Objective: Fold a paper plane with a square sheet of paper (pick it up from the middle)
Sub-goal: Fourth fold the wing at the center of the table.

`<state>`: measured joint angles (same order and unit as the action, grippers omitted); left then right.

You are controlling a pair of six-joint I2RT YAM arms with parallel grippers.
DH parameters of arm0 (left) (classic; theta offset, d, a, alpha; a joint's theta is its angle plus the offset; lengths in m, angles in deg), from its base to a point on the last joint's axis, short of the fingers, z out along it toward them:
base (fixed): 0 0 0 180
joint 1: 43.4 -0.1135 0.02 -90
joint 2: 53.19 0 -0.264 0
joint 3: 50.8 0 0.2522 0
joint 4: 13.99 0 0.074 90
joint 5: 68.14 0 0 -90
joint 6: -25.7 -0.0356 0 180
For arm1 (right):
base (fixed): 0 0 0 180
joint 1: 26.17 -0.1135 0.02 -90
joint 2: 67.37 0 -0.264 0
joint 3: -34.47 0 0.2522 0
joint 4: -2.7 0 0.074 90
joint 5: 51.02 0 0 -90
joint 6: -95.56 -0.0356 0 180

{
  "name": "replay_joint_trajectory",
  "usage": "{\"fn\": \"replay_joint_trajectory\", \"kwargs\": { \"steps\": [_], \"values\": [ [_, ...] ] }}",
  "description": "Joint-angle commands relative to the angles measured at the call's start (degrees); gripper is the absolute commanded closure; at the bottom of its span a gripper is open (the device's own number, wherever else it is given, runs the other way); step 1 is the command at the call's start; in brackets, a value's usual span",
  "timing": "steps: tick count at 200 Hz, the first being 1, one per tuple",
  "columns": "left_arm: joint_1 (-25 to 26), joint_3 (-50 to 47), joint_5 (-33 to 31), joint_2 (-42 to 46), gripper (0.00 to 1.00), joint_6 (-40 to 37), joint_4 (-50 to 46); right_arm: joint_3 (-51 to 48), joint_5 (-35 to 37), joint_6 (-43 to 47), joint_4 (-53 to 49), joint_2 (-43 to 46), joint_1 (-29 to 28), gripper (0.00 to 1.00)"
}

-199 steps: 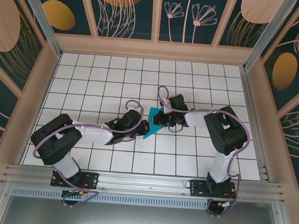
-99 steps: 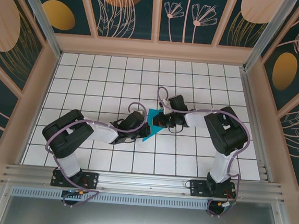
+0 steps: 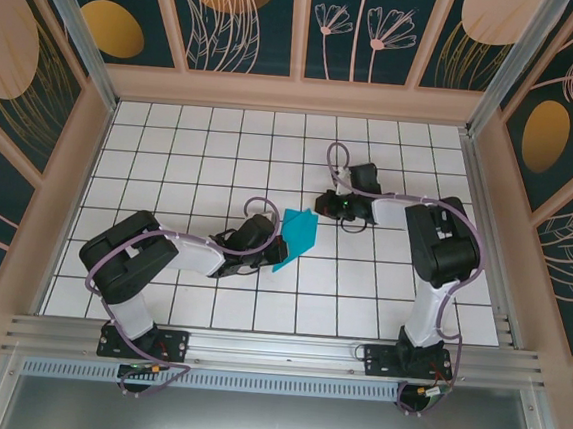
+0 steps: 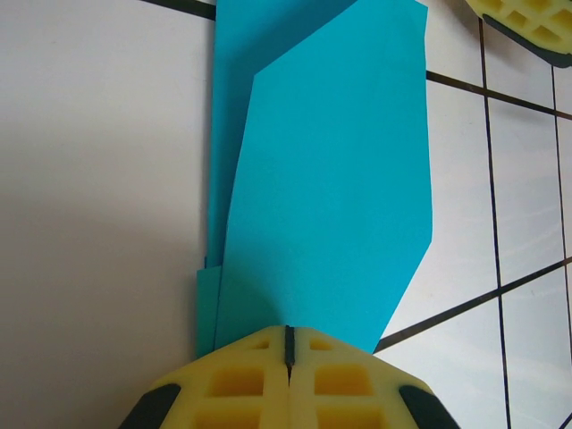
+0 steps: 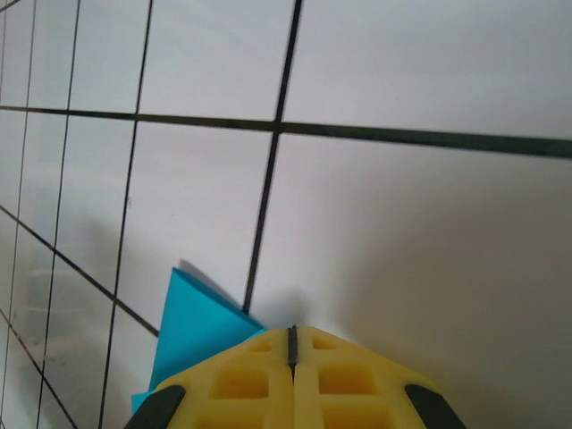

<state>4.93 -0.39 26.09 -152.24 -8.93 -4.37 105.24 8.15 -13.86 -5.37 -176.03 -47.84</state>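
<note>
The square sheet of paper (image 3: 299, 232) lies near the middle of the tiled table, folded into a narrow teal shape of stacked layers. In the left wrist view the paper (image 4: 322, 179) stretches away from my fingertips, with a slanted top flap over longer layers. My left gripper (image 3: 277, 248) (image 4: 288, 336) is shut, its tips resting on the paper's near end. My right gripper (image 3: 325, 203) (image 5: 292, 334) is shut and holds nothing. It sits just up and right of the paper, whose corner (image 5: 192, 326) shows at its lower left. A right fingertip (image 4: 529, 16) peeks into the left wrist view.
The white gridded table (image 3: 191, 156) is walled in by patterned panels (image 3: 243, 20). A metal rail (image 3: 275, 349) with both arm bases runs along the near edge. The left arm (image 3: 132, 261) lies low across the front left tiles.
My right gripper has come off the paper and drawn back up and to the right, uncovering the folded shape. The left gripper has stayed at the paper's lower-left end.
</note>
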Motion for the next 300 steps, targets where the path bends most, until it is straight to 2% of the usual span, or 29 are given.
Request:
{"fn": "replay_joint_trajectory", "kwargs": {
  "steps": [1, 42, 110, 155, 196, 247, 280, 300],
  "values": [
    [0.17, -1.23, 1.22, -1.39, 1.0, 0.26, -8.09, -3.6, 0.65, 0.31, -0.53, 6.0, -2.98, 1.0],
    [0.18, -0.87, 1.05, -1.42, 1.0, 0.22, -8.18, -7.99, 0.51, -2.15, 0.19, 6.91, -9.26, 1.0],
    [0.18, -1.87, 1.21, -0.83, 1.0, 0.72, -8.59, -3.68, -0.34, -2.28, 0.78, 0.14, -10.03, 1.0],
    [0.16, -3.84, 1.74, -0.45, 1.0, 1.22, -8.05, 0.58, 2.67, -3.13, -0.15, -4.05, -1.83, 1.0],
    [0.18, -4.57, 1.92, -0.33, 1.0, 1.25, -7.79, 4.09, 3.39, -2.9, -1.6, -3.89, 0.94, 1.0],
    [0.18, -3.42, 1.66, -0.67, 1.0, 0.53, -8.17, -3.7, -0.28, -3.08, 1.17, 6.6, -4.24, 1.0],
    [0.18, -3.24, 1.54, -0.63, 1.0, 0.39, -8.55, -5.51, -1.35, -3.61, 1.25, 4.92, -8.96, 1.0],
    [0.13, -3.21, 1.4, -0.55, 1.0, 0.39, -8.81, -4.45, -1.6, -3.65, 1.39, 2.0, -9.35, 1.0]
  ]
}}
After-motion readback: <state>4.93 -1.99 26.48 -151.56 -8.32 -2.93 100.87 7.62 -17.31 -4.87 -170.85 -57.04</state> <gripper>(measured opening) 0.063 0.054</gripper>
